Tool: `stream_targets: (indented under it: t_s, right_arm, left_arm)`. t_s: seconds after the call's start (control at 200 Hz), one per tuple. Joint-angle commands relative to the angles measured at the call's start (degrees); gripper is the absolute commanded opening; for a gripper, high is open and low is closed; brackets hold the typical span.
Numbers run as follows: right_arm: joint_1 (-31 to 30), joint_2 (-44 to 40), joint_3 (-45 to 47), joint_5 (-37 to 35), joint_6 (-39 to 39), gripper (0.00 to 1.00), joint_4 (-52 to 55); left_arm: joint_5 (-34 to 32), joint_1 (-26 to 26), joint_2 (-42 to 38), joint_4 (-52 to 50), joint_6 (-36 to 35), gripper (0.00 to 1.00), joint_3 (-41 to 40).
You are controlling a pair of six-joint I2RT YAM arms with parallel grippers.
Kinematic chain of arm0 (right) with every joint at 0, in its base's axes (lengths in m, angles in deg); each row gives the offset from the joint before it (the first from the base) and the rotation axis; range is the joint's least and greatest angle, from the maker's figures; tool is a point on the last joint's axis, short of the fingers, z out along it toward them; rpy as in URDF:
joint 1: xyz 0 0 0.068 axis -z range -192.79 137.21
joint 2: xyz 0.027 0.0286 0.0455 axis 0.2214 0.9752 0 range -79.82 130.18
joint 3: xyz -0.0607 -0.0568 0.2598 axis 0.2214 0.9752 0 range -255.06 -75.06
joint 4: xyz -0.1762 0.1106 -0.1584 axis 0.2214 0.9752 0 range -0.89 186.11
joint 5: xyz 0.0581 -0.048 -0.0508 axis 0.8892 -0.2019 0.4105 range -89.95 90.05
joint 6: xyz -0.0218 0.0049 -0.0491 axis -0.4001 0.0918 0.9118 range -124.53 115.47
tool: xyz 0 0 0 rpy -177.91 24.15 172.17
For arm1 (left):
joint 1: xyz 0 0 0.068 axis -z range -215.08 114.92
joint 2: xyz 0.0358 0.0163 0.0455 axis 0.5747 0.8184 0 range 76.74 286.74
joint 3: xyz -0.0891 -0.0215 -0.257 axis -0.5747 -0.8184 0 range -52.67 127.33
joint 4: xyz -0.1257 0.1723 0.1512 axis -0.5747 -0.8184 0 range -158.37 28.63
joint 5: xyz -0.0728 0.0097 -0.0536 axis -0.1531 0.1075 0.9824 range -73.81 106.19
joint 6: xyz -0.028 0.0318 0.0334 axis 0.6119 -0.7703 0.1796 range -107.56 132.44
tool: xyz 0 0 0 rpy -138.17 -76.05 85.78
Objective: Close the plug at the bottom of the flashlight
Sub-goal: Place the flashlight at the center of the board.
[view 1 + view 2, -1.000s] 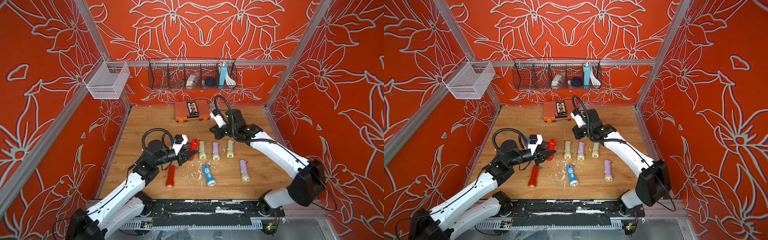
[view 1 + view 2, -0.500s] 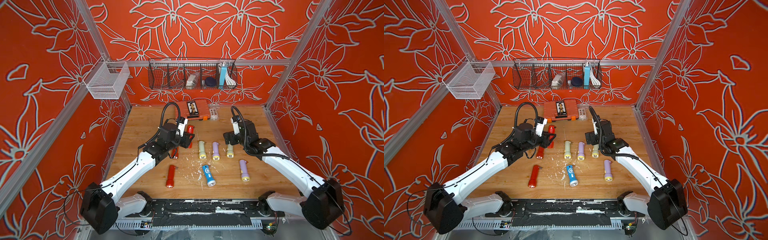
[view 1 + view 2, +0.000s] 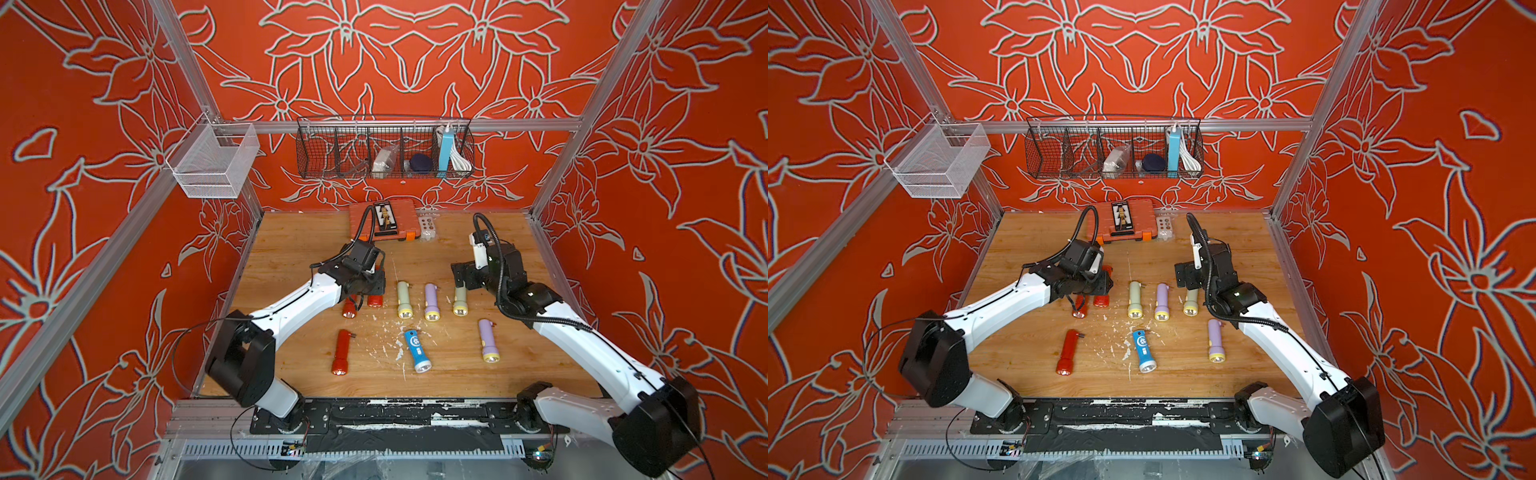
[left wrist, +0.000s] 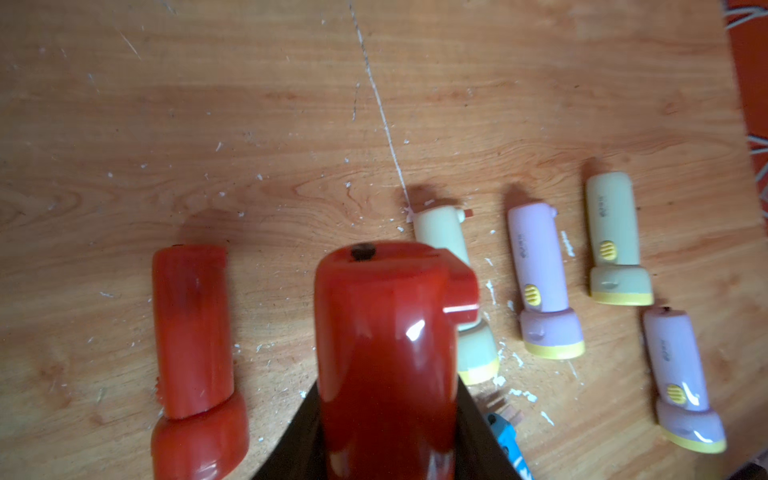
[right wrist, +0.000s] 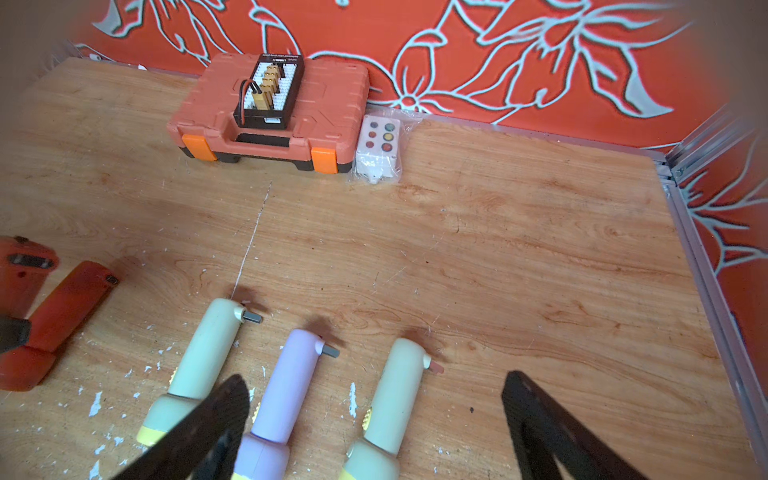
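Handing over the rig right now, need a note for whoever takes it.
Left pincer: shut on a red flashlight, its plug pushed in.
Right pincer: open, empty, over the cream flashlight ending the row.
That one, the purple flashlight and the other cream flashlight show plugs out.
Done, perhaps: second red flashlight beside it, no plug sticking out.
Left: setting down the held flashlight, then the row.

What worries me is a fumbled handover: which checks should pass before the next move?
1. Grip on the red flashlight: ok, the left gripper is shut on its body.
2. Its plug closed: ok, no prongs stick out at the tail.
3. Right gripper free: ok, open and empty.
4. Right gripper clear of the plug: ok, it hangs over a pale green flashlight, apart from the held one.
5. Held flashlight clear of the table: ok, it is held up above it.
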Motion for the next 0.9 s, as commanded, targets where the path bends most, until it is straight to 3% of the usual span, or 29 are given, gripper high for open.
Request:
stream_targets:
  t_s: [0.0,0.3,0.696,0.821,0.896]
  right_arm:
    - [0.3,0.2,0.6,1.4,-0.3,0.98,-1.8]
    - [0.6,0.0,0.6,1.0,-0.1,0.98,-1.2]
    - [1.1,-0.1,1.4,2.4,-0.4,0.98,-2.3]
    - [1.2,-0.1,1.5,3.7,-0.6,0.98,-2.7]
    - [1.3,-0.3,1.7,3.6,-0.7,0.98,-2.9]
  left_arm:
    - [-2.6,0.2,5.0,-3.9,0.8,0.00,4.1]
    - [-0.6,0.1,15.7,-5.2,1.3,0.00,8.5]
    - [1.2,-0.6,19.7,-6.2,2.0,0.04,8.1]
    - [1.2,-0.9,19.7,-6.4,2.1,0.16,7.5]
    - [1.1,-1.1,19.4,-6.2,2.4,0.29,6.9]
